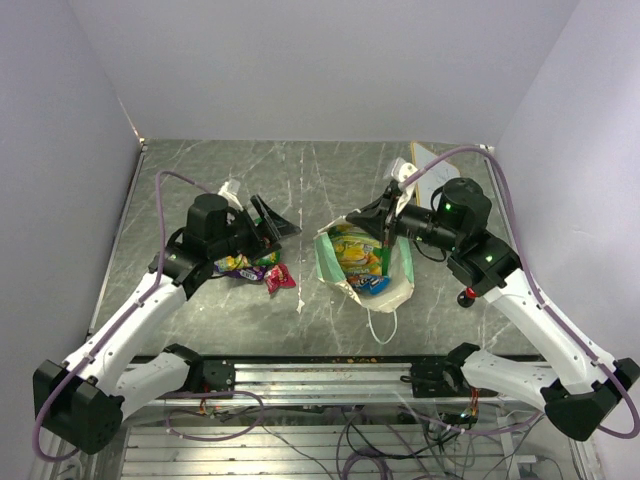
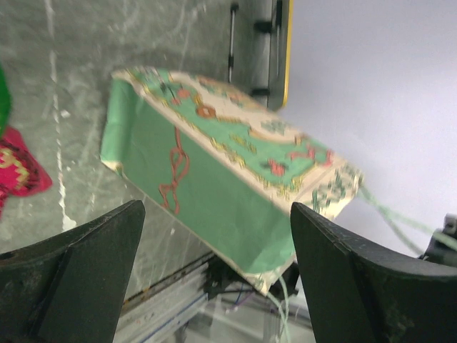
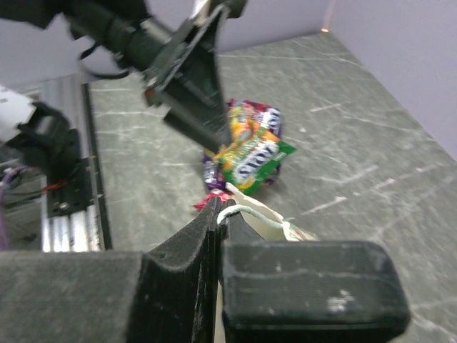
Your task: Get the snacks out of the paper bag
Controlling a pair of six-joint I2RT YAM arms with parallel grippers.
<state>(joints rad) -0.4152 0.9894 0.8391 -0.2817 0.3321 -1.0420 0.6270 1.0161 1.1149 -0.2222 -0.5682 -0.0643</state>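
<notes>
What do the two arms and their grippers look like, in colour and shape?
The left arm and right arm have white shells, black joints and black bases. A purple cable runs along each. The left gripper and right gripper are black, with wedge-shaped fingers. Green lights glow on the right arm.

The worktop point(image 1: 300, 180) looks like polished grey-green stone, smooth with pale veins and a soft sheen, while the paper bag point(image 2: 214, 207) is matt printed paper, creased at its edges. The snacks point(image 3: 250, 153) wear glossy, crinkled foil wrappers that catch the light. The fingers point(image 2: 78, 279) of the left claw point(image 2: 216, 214) are matt black plastic, faintly grainy, beside the arms' point(image 1: 120, 338) smooth white shells.
</notes>
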